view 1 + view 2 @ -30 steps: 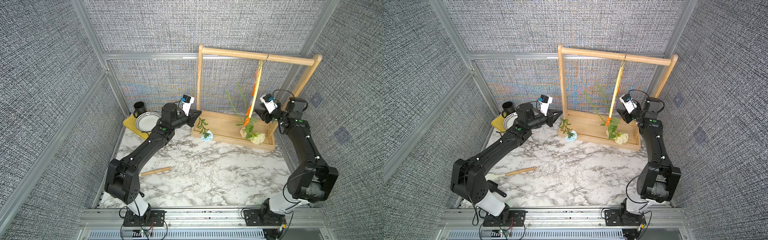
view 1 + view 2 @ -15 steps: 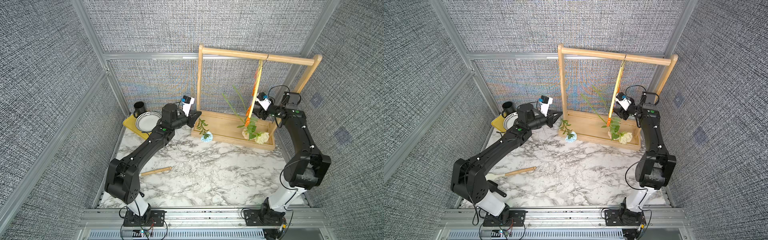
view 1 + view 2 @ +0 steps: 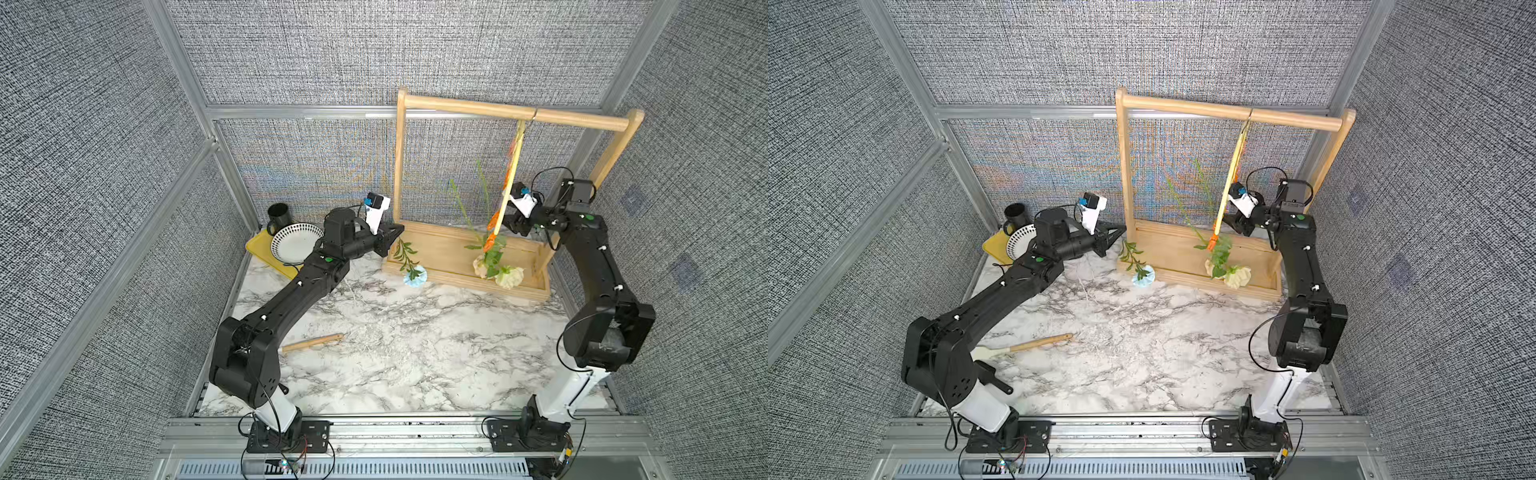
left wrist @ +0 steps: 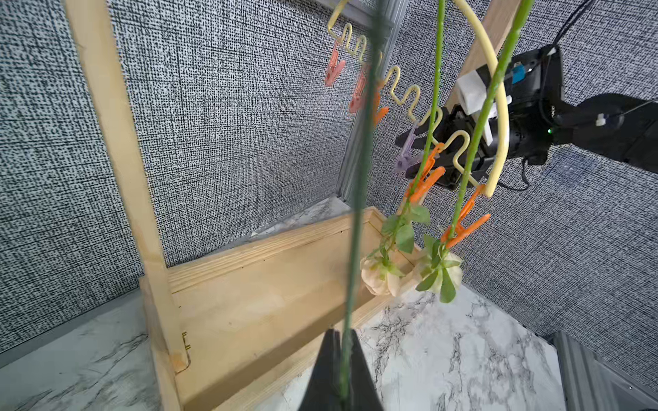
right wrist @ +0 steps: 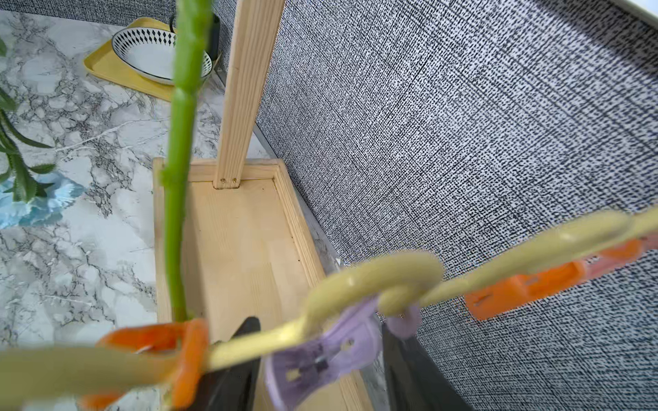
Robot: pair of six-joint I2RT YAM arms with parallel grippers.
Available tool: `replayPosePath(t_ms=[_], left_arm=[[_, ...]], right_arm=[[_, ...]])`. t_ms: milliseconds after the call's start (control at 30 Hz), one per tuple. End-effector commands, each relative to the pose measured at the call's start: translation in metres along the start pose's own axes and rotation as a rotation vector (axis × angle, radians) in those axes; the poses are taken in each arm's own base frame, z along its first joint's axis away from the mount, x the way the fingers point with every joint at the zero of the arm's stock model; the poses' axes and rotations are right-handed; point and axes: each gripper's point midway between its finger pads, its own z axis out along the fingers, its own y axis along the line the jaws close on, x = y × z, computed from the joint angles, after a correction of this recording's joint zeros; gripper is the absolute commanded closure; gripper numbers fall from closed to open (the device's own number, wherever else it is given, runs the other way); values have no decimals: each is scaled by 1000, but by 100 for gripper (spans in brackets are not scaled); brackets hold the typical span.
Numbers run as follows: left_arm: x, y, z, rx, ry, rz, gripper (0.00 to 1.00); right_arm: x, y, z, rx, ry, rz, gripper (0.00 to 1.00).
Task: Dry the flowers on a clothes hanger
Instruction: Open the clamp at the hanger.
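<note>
Presently the left gripper (image 4: 341, 334) is pinched together on the thin green stem (image 4: 358, 199) of the light-blue bloom (image 3: 414, 277). The bloom hangs head-down just beside the front corner of the wooden rack (image 3: 469, 109); whether it touches the marble table (image 3: 415, 353) cannot be told. The clothes hanger (image 4: 500, 106) hangs by its hook from the rack's top bar. 2 flowers are up on it, heads down: the peach rose (image 4: 379, 279) and the cream rose (image 4: 448, 272), each stem in an orange clip (image 4: 425, 181). The right gripper (image 5: 320, 323) stands with its jaws apart on either side of the lilac clip (image 5: 320, 359); contact with the clip is not clear. Judgement on handling: the stem looks light, slim and springy, so it likely twists or slips in a loose pinch. The petals are soft and crush easily, so hold bare stem only, away from the leaves (image 3: 405, 253) and the head. The hanger is thin and hangs free, so it probably swings at any push. Squeeze the clip at its tail end and steady it there while the stem goes into its mouth.
</note>
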Motion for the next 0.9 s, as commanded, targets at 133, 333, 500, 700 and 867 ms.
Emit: replayPosePath(t_ms=[133,333,500,700,867], left_arm=[[-2,-5,-2,25,-2,17,98],[-3,-6,-1,27,1,20,98],[-4,-7,0,36,7,21,98],[-5,-5,4,39,10,20,98],[-8,-2,10,40,3,10,98]], right_arm=[[-10,9,-1,-56,-47,-23,51],[-15,7,-4,-51,-57,-48,51],[-15,2,-3,-37,-52,-60,49],[-20,4,1,-67,-86,-52,57],[-20,9,6,-89,-87,-42,63]])
